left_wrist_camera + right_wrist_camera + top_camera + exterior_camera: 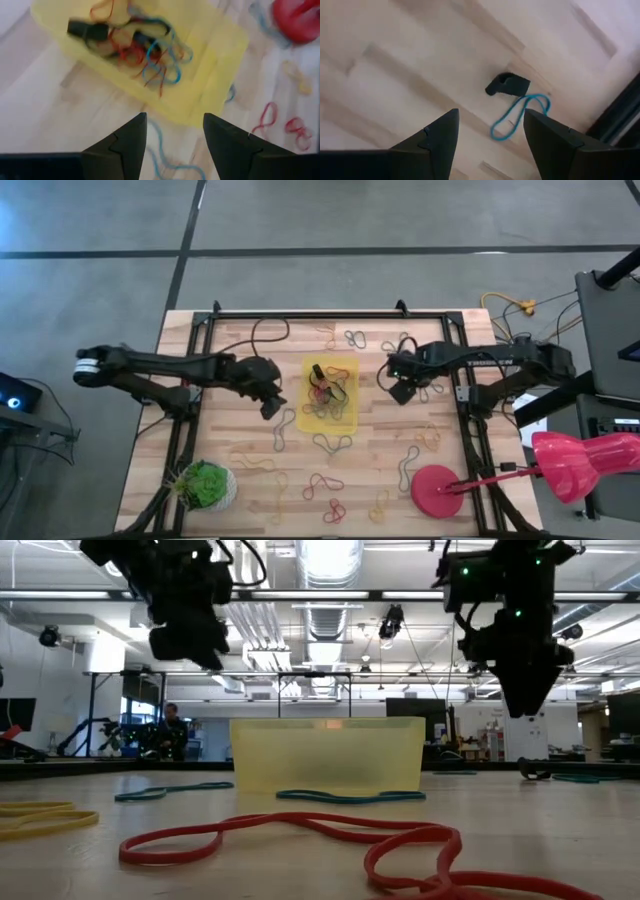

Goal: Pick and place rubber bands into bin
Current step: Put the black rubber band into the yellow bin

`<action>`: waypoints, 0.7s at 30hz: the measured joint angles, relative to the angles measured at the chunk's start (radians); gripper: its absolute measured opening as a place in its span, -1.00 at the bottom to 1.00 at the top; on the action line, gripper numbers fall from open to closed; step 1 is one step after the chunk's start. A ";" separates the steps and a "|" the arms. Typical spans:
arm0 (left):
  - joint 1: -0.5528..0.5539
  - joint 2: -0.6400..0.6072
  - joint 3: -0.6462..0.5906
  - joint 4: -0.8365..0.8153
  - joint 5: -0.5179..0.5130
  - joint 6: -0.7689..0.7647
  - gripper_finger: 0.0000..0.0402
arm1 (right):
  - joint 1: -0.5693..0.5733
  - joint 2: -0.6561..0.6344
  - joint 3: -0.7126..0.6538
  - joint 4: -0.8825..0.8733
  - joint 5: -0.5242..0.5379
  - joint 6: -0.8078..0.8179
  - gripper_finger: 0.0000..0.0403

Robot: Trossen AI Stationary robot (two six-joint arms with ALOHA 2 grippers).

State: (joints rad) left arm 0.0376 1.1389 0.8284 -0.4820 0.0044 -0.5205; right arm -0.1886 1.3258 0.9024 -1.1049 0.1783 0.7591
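Even, diffuse illumination is provided from overhead; ceiling lights (330, 555) are blown out in the low view. Soft shadows are cast on the table (250, 480). Both wrist views are washed out and blurred, and the nearest red rubber band (330, 840) is slightly defocused.

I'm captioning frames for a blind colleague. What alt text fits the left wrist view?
The left gripper hangs open above the wooden table beside a yellow bin holding tangled red and blue rubber bands. A blue band lies on the table between the fingers.
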 joint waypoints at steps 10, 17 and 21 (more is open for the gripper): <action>0.002 -0.009 0.000 0.028 -0.010 0.000 -0.11 | -0.122 0.188 -0.008 0.035 -0.085 0.151 0.04; 0.002 -0.005 -0.001 0.028 -0.009 -0.025 -0.10 | -0.123 0.298 -0.009 0.068 -0.021 0.146 0.04; 0.002 -0.005 -0.001 0.028 -0.009 -0.024 -0.10 | -0.126 0.339 -0.025 0.103 -0.018 0.116 -0.08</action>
State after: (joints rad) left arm 0.0399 1.1342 0.8276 -0.4538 -0.0048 -0.5449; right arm -0.3145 1.6645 0.8778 -1.0021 0.1605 0.8750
